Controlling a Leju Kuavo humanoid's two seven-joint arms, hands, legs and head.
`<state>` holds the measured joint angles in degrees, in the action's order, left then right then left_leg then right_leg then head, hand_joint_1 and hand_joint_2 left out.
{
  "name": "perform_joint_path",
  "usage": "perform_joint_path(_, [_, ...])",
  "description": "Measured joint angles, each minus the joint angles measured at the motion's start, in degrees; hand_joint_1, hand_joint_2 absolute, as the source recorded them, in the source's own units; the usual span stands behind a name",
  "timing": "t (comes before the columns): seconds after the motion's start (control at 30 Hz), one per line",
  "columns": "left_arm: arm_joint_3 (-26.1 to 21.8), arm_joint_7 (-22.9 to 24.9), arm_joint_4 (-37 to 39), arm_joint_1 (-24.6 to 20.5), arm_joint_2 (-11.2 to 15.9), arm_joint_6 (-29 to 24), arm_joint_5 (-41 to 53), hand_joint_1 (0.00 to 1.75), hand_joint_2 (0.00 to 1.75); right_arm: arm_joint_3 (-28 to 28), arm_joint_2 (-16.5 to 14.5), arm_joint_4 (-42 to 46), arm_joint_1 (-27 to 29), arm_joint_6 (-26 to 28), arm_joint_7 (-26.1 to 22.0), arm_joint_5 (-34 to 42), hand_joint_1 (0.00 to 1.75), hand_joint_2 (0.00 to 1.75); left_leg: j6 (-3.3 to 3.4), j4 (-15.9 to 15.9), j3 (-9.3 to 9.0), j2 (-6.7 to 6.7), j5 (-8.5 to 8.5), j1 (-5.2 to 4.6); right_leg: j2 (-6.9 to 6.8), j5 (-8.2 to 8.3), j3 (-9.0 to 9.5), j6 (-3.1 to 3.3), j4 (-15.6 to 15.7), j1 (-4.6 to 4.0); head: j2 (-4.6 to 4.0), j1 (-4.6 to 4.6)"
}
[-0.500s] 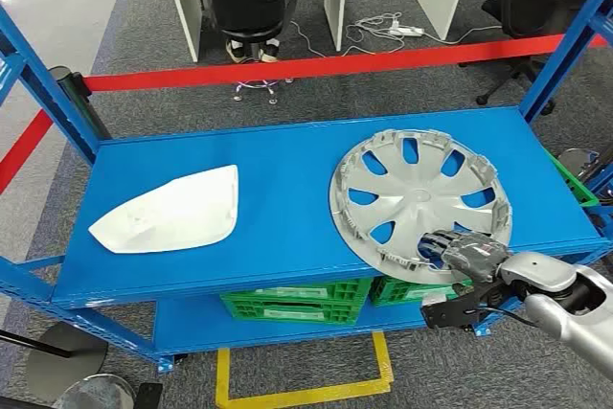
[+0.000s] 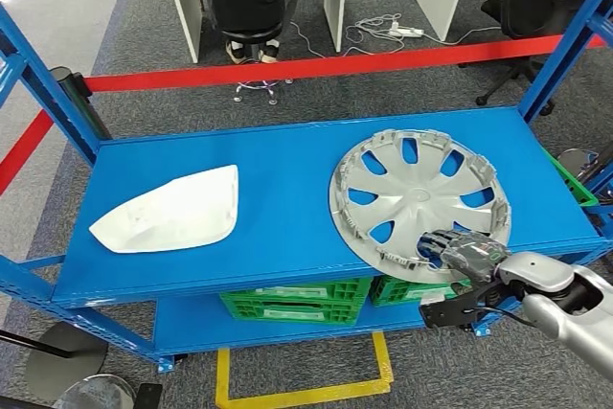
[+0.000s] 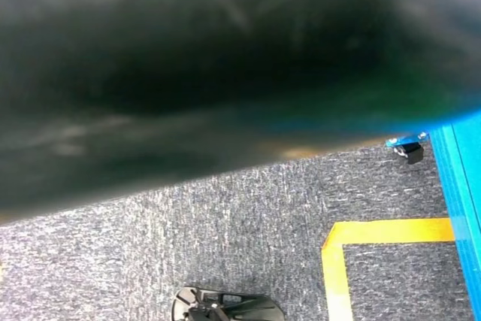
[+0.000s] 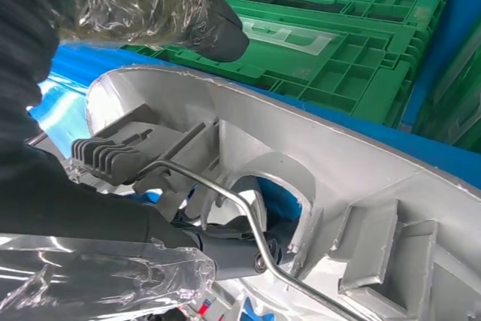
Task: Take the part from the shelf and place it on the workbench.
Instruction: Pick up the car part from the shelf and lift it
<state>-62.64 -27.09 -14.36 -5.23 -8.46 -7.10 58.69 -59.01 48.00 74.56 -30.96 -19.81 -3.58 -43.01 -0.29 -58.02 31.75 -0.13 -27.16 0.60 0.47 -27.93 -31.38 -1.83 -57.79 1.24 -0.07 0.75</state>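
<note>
Currently, part: silver wheel cover (image 2: pixel 420 201), lying flat on the blue shelf (image 2: pixel 289 189), to the right of the white moulded panel (image 2: pixel 172 212), its near rim overhanging the shelf's front edge.
Right hand: right hand (image 2: pixel 463 254) at that near rim; in the right wrist view its fingers (image 4: pixel 227 249) reach through a spoke opening under the cover's ribbed back (image 4: pixel 318 186) with the thumb over the rim, apparently gripping it.
Left hand: cannot tell how its fingers lie.
Handling: likely light, thin, stiff plastic; broad and floppy from one edge, clips and wire ring snag-prone.
Where to hold: rim beside a spoke, as now.
Below shelf: green crates (image 2: pixel 296 299).
</note>
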Motion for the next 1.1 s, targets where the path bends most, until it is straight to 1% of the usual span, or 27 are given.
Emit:
perform_joint_path(0.03, [0.0, 0.0, 0.0, 0.0, 0.0, 0.0, 0.0, 0.0, 0.0, 0.0, 0.0, 0.0, 0.0, 0.1, 0.0, -0.2, 0.0, 1.75, 0.0, 0.0, 0.0, 0.0, 0.0, 0.0, 0.0, 0.01, 0.0, 0.0, 0.0, 0.0, 0.0, -0.01])
perform_joint_path(0.07, [0.0, 0.0, 0.0, 0.0, 0.0, 0.0, 0.0, 0.0, 0.0, 0.0, -0.1, -0.1, 0.0, 0.1, 0.0, -0.4, 0.13, 1.75, 0.01, 0.0, 0.0, 0.0, 0.01, 0.0, 0.01, 0.01, 0.0, 0.01, 0.0, 0.0, 0.0, -0.01])
perform_joint_path(0.1, [-0.1, 0.0, 0.0, 0.0, 0.0, 0.0, 0.0, 0.0, 0.0, 0.0, -0.2, -0.1, 0.0, 0.2, 0.0, -0.6, 0.45, 1.75, 0.01, 0.0, 0.0, 0.0, 0.02, 0.0, 0.01, 0.02, 0.0, 0.01, 0.0, 0.0, 0.0, 0.0])
perform_joint_path(0.17, [-0.1, -0.1, 0.0, 0.0, 0.0, 0.0, 0.0, 0.0, 0.0, 0.0, -0.3, -0.2, 0.0, 0.5, -0.2, -1.1, 1.22, 1.75, 0.03, 0.0, 0.0, 0.01, 0.04, 0.0, 0.01, 0.03, 0.0, 0.02, 0.0, 0.0, 0.0, -0.01])
perform_joint_path(0.2, [-0.1, -0.1, 0.0, 0.0, 0.0, 0.0, 0.0, 0.0, 0.0, 0.0, -0.4, -0.2, 0.1, 0.6, -0.3, -1.4, 1.53, 1.75, 0.04, 0.0, 0.0, 0.01, 0.05, 0.0, 0.01, 0.04, 0.0, 0.02, 0.0, 0.0, 0.0, -0.01])
perform_joint_path(0.23, [-0.1, -0.1, 0.0, 0.0, 0.0, 0.0, 0.0, 0.0, 0.0, 0.0, -0.4, -0.2, 0.1, 0.9, -0.3, -1.6, 1.64, 1.75, 0.04, 0.0, 0.0, 0.01, 0.05, 0.0, 0.01, 0.04, 0.0, 0.02, 0.0, 0.0, 0.0, -0.01])
perform_joint_path(0.3, [-0.1, -0.1, 0.0, 0.0, 0.0, 0.0, 0.0, 0.0, 0.0, 0.0, -0.6, -0.3, 0.1, 1.2, -0.4, -1.9, 1.75, 1.75, 0.05, 0.0, 0.0, 0.01, 0.07, 0.0, 0.01, 0.05, 0.0, 0.02, 0.0, 0.0, 0.0, -0.01])
perform_joint_path(0.6, [-0.5, -0.2, 0.0, 0.1, 0.1, 0.0, 0.2, 0.0, 0.0, 0.8, -1.6, -0.3, 0.0, 2.4, -0.6, -2.8, 1.75, 1.75, 0.13, 0.0, -0.09, -0.04, 0.15, -0.01, -0.17, 0.05, 0.05, 0.01, 0.0, 0.0, 0.0, 0.0])
perform_joint_path(1.1, [-1.1, -0.3, 0.0, 0.2, 0.1, 0.0, 0.2, 0.0, 0.0, 1.4, -2.3, -0.4, 0.2, 3.0, -0.6, -3.6, 1.75, 1.75, 0.14, 0.0, -0.09, -0.03, 0.14, -0.02, -0.15, 0.05, 0.05, 0.01, 0.0, 0.01, 0.0, 0.01])
